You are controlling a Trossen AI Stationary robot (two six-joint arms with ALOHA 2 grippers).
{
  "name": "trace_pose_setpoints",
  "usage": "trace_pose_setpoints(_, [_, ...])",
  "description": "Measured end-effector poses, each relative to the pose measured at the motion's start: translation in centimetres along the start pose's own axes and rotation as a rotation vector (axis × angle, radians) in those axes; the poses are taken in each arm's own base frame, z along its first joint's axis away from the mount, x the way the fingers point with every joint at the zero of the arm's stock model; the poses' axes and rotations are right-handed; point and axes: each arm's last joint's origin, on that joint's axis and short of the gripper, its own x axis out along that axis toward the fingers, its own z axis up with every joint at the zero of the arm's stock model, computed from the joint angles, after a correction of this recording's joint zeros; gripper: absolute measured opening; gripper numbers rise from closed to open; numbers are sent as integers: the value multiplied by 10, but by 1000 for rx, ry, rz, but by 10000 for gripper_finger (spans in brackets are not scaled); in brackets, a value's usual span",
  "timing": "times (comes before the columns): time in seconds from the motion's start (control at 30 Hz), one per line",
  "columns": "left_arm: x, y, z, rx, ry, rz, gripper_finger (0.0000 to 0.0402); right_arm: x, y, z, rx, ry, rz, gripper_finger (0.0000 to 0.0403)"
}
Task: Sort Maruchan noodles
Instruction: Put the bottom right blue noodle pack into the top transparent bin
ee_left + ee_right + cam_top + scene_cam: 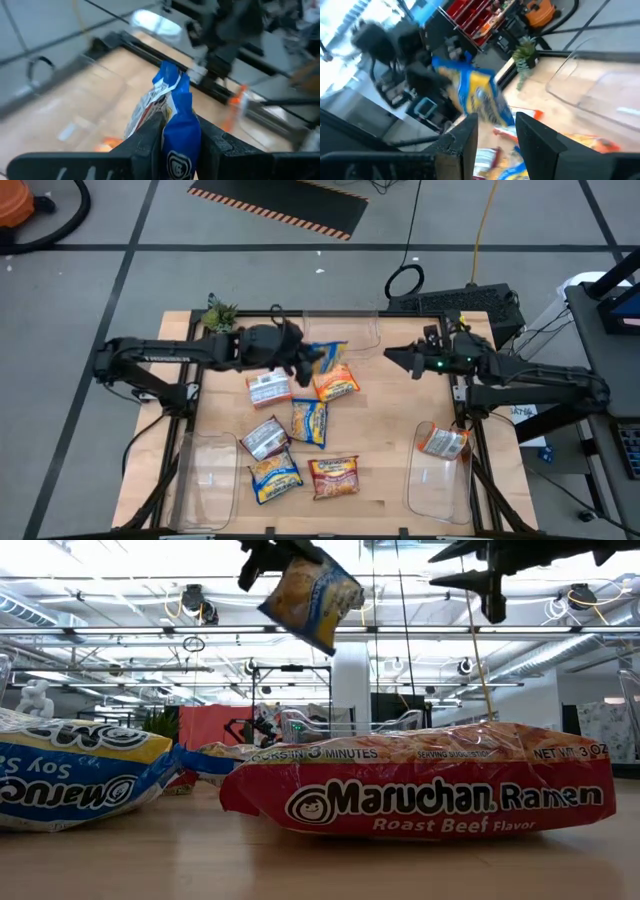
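My left gripper [303,360] is over the table's far middle, shut on a blue-and-yellow Maruchan packet [328,355], which shows high in the low view [310,595]. My right gripper [390,356] hovers open just right of it, pointing at the packet [477,95] and touching nothing. Several more packets lie flat on the table: a white one [268,388], an orange one [337,383], a blue-and-yellow one [310,420], a silver one [265,438], another blue-and-yellow one [275,475] and a red one [335,477]. One orange packet [443,442] lies in the near right bin. My left gripper pinches the blue-and-yellow packet between its two fingers [150,137] at a blue end edge [177,132]. The fingers come roughly level from the table's left. The packet is lifted clear of the table and sticks out tilted past the fingertips [310,595].
Three clear plastic bins stand on the table: one at the far edge [340,328], one near left [205,475], one near right [440,480]. A small green plant [218,315] sits at the far left corner. Black frame rails run along the table's sides.
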Motion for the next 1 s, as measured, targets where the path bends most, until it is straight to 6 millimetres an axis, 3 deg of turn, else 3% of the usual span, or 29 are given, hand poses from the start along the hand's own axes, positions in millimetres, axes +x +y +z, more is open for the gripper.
trace_pose_setpoints(0.13, [5, 8, 12, 2, -17, 67, 77, -6, -1, 1, -60, 23, 13, 128])
trace_pose_setpoints(0.37, [-5, 14, 44, -17, -155, 145, 64, -14, 3, 4, -8, 51, 105, 128])
trace_pose_setpoints(0.63, [-10, 26, 68, -28, -288, 181, 64, -15, 2, 6, 41, -15, 58, 128])
trace_pose_setpoints(0.8, [-9, 32, 59, -51, -197, 219, 64, -10, -2, 6, 60, -18, 9, 128])
trace_pose_setpoints(1.0, [-11, 41, 22, -235, 156, 323, 66, -3, -5, 0, 108, 63, -3, 128])
